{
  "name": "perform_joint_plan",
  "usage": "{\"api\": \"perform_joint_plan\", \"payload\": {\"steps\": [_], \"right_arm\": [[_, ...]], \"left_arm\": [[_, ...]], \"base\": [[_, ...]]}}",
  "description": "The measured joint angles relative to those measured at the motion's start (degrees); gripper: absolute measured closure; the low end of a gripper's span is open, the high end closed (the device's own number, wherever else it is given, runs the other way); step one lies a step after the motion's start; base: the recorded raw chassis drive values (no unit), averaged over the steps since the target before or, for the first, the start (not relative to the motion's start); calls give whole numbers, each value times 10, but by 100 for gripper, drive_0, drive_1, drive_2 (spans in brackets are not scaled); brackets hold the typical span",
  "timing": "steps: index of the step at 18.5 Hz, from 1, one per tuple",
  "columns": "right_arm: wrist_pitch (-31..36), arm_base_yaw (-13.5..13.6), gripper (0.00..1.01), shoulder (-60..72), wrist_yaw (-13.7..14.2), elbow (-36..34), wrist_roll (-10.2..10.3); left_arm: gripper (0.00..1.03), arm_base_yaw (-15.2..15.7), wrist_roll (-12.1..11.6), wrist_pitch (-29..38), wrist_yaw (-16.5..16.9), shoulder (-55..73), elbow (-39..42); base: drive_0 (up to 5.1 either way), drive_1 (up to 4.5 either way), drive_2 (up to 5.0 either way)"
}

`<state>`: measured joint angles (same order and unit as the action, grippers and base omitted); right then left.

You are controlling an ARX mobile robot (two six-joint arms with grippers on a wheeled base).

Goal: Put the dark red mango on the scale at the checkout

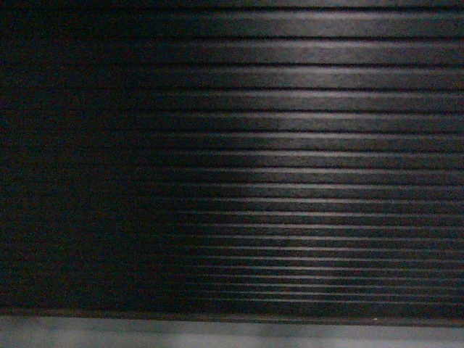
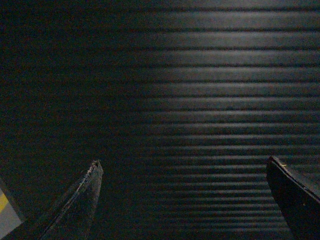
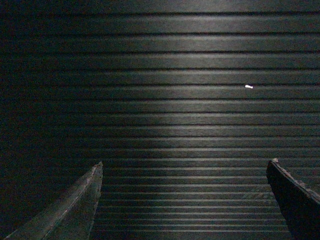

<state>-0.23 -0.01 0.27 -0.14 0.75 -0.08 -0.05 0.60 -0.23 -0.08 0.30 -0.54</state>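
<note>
All views face the bench's ribbed black front (image 1: 290, 145); only the wrist views show claws — left claw (image 2: 182, 165), right claw (image 3: 184, 167) — both spread wide, empty.

The checkout (image 1: 290, 145) front panel is showing black with a pattern of horizontal ribs, each rib catching a thin grey highlight; the left portion is fading into near-total shadow. A pale grey floor strip (image 1: 217, 335) is running along the bottom of the head view. The left end effector (image 2: 182, 167) fingers are appearing black, as are the right end effector (image 3: 182, 167) fingers. A grey patch with a yellow stripe (image 2: 5, 212) is showing at the lower-left corner of the left wrist view. A small white speck (image 3: 248, 86) is sitting on one rib.
</note>
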Motion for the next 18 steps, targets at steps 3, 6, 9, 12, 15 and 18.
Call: {"api": "perform_joint_plan", "payload": {"steps": [3, 6, 9, 12, 15, 18], "right_arm": [[0, 0, 3, 0, 2, 0, 1], [0, 0, 3, 0, 1, 0, 0], [0, 0, 3, 0, 1, 0, 0], [0, 0, 3, 0, 1, 0, 0], [0, 0, 3, 0, 2, 0, 1], [0, 0, 3, 0, 2, 0, 1]], "left_arm": [[5, 0, -3, 0, 1, 0, 0], [5, 0, -5, 1, 0, 0, 0], [5, 0, -6, 0, 0, 0, 0], [5, 0, -6, 0, 0, 0, 0], [5, 0, -6, 0, 1, 0, 0], [5, 0, -6, 0, 1, 0, 0]], "base": [[0, 0, 0], [0, 0, 0], [0, 0, 0], [0, 0, 0], [0, 0, 0], [0, 0, 0]]}}
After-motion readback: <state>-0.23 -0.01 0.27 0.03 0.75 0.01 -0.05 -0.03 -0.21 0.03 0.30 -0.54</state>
